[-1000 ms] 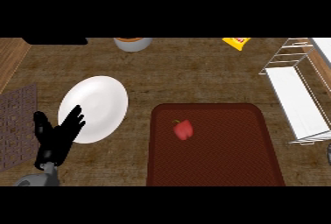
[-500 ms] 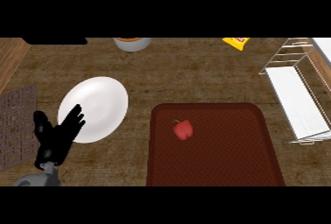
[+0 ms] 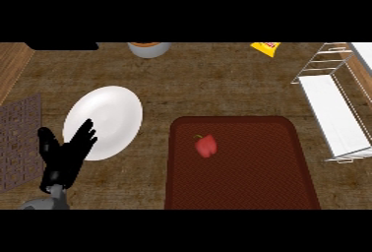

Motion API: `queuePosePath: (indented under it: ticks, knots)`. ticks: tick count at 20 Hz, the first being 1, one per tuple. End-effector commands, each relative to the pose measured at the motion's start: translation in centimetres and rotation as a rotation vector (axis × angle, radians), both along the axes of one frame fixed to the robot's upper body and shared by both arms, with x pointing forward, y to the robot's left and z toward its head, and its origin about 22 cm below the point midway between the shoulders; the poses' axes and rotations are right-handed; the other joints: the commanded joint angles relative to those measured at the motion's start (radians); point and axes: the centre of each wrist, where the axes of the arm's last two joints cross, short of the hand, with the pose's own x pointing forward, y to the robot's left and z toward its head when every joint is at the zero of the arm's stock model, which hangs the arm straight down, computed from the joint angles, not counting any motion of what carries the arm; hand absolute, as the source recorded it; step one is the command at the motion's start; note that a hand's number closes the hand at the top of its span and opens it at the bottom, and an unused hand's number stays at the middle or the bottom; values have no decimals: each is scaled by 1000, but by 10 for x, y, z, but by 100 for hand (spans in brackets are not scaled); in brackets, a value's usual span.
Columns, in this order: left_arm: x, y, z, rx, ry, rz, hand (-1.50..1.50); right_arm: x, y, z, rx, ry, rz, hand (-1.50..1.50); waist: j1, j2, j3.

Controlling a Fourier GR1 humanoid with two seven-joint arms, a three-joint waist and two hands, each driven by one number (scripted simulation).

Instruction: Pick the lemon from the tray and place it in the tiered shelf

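Desk (image 3: pixel 218 83): wood-grain top, bare between the things.
Tray (image 3: pixel 247 187): dark red, its near edge cut off below.
Tiered shelf (image 3: pixel 335 115): white wire, partly cut off at the right edge.
Plate (image 3: pixel 109 115): white; its lower left lies behind the fingers.
Left hand (image 3: pixel 64 160): resting at lower left, fingers straight, spread, holding nothing.
Red fruit (image 3: pixel 205 145): small, in the tray's upper left; no lemon colour shows.

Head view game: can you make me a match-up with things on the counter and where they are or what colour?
Things:
1. plate
2. tray
3. tiered shelf
4. left hand

Clues:
A. dark red, holds a small red fruit
B. white wire, at the right edge
C. black, open, lower left
D. white, round, beside the hand

Pairs: 1-D, 2-A, 3-B, 4-C
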Motion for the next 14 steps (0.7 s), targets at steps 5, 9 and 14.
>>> queuePosePath:
  ticks: [5, 9, 14]
  knots:
    - [4, 17, -3, 21, 0, 3, 0, -6, -9, 10, 10, -25, -7, 150, -2, 0, 0]
    - [5, -8, 4, 6, 11, -8, 0, -3, -14, 14, 28, 115, -19, 150, -1, -1, 0]
    - [-1, 5, -1, -1, 5, -4, 0, -18, -15, 22, 6, -263, -102, -150, 5, 0, 0]
